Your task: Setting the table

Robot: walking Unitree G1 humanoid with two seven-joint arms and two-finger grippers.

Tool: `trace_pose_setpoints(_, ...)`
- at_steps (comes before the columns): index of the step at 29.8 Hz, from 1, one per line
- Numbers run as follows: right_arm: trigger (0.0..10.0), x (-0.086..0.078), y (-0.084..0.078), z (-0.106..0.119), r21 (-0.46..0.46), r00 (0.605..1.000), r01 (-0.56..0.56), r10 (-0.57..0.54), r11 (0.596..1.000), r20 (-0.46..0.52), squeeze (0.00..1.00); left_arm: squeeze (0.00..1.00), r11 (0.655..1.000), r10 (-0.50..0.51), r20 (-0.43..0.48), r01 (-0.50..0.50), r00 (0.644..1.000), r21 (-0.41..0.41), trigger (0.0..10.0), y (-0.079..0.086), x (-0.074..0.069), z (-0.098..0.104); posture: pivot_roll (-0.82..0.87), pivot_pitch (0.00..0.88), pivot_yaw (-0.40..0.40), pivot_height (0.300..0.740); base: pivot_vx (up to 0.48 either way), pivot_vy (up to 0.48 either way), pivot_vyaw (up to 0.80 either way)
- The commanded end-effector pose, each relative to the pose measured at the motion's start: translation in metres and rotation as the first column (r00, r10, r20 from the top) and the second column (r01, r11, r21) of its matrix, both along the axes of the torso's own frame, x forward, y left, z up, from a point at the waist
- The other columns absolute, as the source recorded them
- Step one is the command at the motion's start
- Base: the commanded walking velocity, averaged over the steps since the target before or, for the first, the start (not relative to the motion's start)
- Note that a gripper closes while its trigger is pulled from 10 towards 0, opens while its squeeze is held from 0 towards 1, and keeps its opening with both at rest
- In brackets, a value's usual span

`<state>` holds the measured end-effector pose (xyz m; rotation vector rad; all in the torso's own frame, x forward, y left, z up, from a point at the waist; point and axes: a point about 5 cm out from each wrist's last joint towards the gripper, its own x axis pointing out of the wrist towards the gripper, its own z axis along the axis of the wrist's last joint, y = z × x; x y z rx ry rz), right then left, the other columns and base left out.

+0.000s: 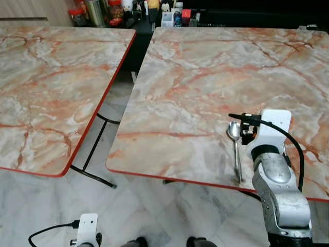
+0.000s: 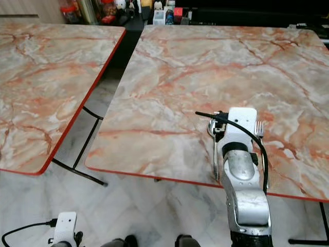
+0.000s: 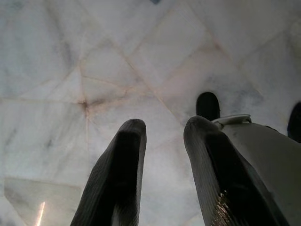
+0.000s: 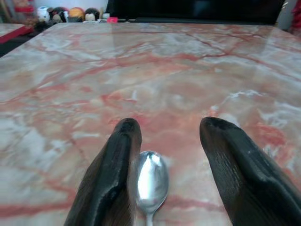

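– How do the right gripper's (image 4: 169, 155) jaws stand?
– Spread wide, gripping nothing; the spoon (image 4: 151, 182) lies flat on the table below them, to the left.
– Where is that in the scene?
– Near the marble table's (image 1: 195, 77) near right edge, with a fork (image 2: 259, 128) just right of the arm.
– And the left gripper (image 3: 164, 141)?
– Hanging low over the tiled floor (image 3: 70, 70), fingers apart, empty.
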<state>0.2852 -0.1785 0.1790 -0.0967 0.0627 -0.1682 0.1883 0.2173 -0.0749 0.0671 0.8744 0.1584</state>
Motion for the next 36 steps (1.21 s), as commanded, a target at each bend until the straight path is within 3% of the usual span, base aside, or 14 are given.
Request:
trace_pose_setpoints(1,10.0,-0.005,0.001,0.000,0.007,1.000,0.006,-0.006,1.000,-0.030,1.00,0.00,1.000,0.005,-0.049,-0.005,0.999,-0.005,10.0,0.003,-0.010,-0.005,-0.08,0.182,0.029,0.740,0.000,0.000,0.00)
trace_pose_setpoints(3,10.0,-0.007,0.002,-0.003,0.010,0.999,0.009,-0.008,1.000,-0.054,1.00,0.00,1.000,0.003,-0.053,-0.003,0.999,-0.007,10.0,0.003,-0.011,-0.006,-0.08,0.181,0.031,0.740,0.000,0.000,0.00)
trace_pose_setpoints(4,10.0,-0.008,0.004,-0.006,0.020,0.998,0.005,-0.003,1.000,-0.069,0.27,0.00,1.000,0.002,-0.056,-0.002,0.998,-0.008,10.0,0.003,-0.011,-0.006,-0.08,0.180,0.031,0.740,0.000,0.000,0.00)
trace_pose_setpoints(5,10.0,-0.008,0.004,-0.007,0.028,0.997,0.002,0.000,1.000,-0.080,0.27,0.00,1.000,0.002,-0.058,-0.002,0.998,-0.008,10.0,0.003,-0.012,-0.006,-0.08,0.180,0.031,0.740,0.000,0.000,0.00)
trace_pose_setpoints(6,10.0,-0.009,0.005,-0.012,0.041,0.995,-0.002,0.006,0.999,-0.103,0.00,0.00,1.000,0.001,-0.060,-0.002,0.998,-0.010,10.0,0.003,-0.012,-0.006,-0.08,0.179,0.030,0.740,0.000,0.000,0.00)
trace_pose_setpoints(9,10.0,-0.013,0.000,-0.024,0.031,0.984,0.023,-0.017,0.999,-0.176,0.00,0.00,1.000,0.000,-0.064,-0.001,0.998,-0.014,10.0,0.004,-0.012,-0.006,-0.08,0.179,0.028,0.740,0.000,0.000,0.00)
trace_pose_setpoints(14,10.0,-0.014,-0.001,-0.030,0.065,0.977,0.039,-0.024,0.997,-0.214,0.00,0.00,1.000,0.000,-0.070,-0.001,0.998,-0.016,10.0,0.005,-0.013,-0.006,-0.08,0.180,0.030,0.740,0.000,0.000,0.00)
trace_pose_setpoints(33,10.0,-0.013,-0.004,-0.050,0.075,0.960,0.052,-0.029,0.996,-0.278,0.00,0.00,0.999,-0.010,-0.074,0.007,0.997,-0.044,10.0,0.003,-0.012,-0.006,-0.07,0.191,0.035,0.740,0.000,0.000,0.00)
trace_pose_setpoints(36,10.0,-0.011,-0.003,-0.053,0.112,0.966,0.046,-0.016,0.993,-0.259,0.00,0.00,0.999,-0.012,-0.073,0.009,0.997,-0.043,10.0,0.003,-0.011,-0.006,-0.07,0.193,0.036,0.740,0.000,0.000,0.00)
